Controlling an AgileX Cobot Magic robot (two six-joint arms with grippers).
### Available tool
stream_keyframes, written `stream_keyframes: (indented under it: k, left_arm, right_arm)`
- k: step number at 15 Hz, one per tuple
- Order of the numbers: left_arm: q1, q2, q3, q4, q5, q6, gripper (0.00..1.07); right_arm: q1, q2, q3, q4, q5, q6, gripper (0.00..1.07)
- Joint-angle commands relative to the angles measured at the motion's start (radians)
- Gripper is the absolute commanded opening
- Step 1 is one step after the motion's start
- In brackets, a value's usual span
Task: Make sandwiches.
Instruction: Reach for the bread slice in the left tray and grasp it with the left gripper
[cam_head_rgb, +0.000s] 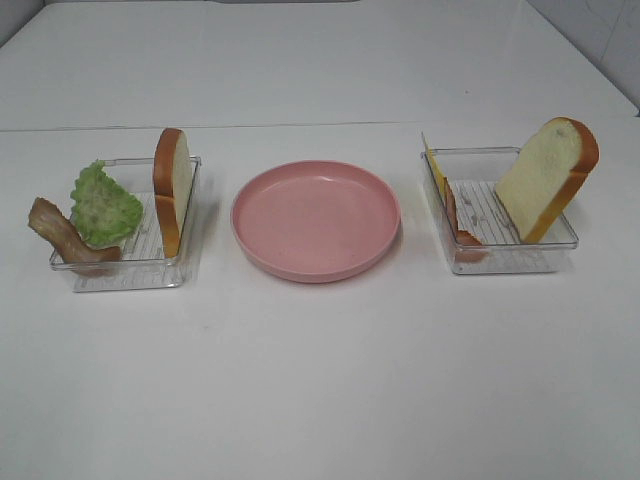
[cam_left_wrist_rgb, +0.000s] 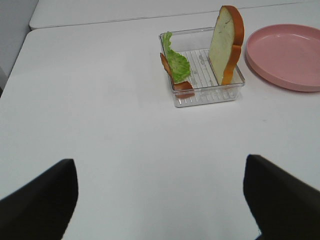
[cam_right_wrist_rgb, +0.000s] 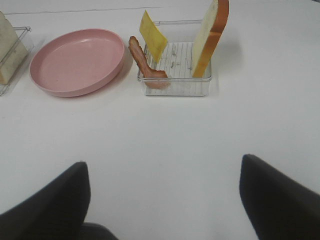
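Bread slice (cam_head_rgb: 172, 190) stands on its edge in the left tray (cam_head_rgb: 130, 272), beside the lettuce (cam_head_rgb: 103, 205) and a bacon strip (cam_head_rgb: 60, 235) that hangs over the tray's outer wall. Second bread slice (cam_head_rgb: 545, 180) leans in the right tray (cam_head_rgb: 510, 262) with the cheese slice (cam_head_rgb: 436, 175) and a second bacon strip (cam_head_rgb: 457, 225), and the pink plate (cam_head_rgb: 315, 268) lies between both trays on the desk (cam_head_rgb: 320, 400). Left pincer (cam_left_wrist_rgb: 158, 167) and right pincer (cam_right_wrist_rgb: 162, 165) are both released wide, above the desk, well apart from the trays.

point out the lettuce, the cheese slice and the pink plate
lettuce (cam_head_rgb: 105, 205), exterior high view, middle of the leaf
cheese slice (cam_right_wrist_rgb: 152, 39), right wrist view, centre of its yellow face
pink plate (cam_head_rgb: 315, 215), exterior high view, bare centre
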Motion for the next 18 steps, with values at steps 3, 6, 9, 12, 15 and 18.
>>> stream_keyframes:
  k: [3, 6, 9, 12, 15, 18]
  left_arm:
    - [0.004, -0.016, -0.018, -0.005, -0.031, 0.000, 0.85]
    - [0.004, 0.102, -0.084, -0.017, -0.136, 0.000, 0.85]
    - [0.004, 0.414, -0.189, -0.027, -0.228, 0.000, 0.85]
    - [0.004, 0.663, -0.294, -0.030, -0.240, 0.000, 0.85]
    - [0.004, 1.012, -0.487, -0.078, -0.235, 0.000, 0.85]
    - [0.002, 1.247, -0.632, -0.132, -0.192, 0.000, 0.85]
  right_arm:
    - [-0.003, -0.013, 0.002, 0.003, -0.009, -0.005, 0.77]
    - [-0.003, -0.013, 0.002, 0.003, -0.009, -0.005, 0.77]
    - [-0.003, -0.013, 0.002, 0.003, -0.009, -0.005, 0.77]
    - [-0.003, -0.013, 0.002, 0.003, -0.009, -0.005, 0.77]
    - [-0.003, -0.013, 0.002, 0.003, -0.009, -0.005, 0.77]
    - [-0.003, -0.013, 0.002, 0.003, -0.009, -0.005, 0.77]
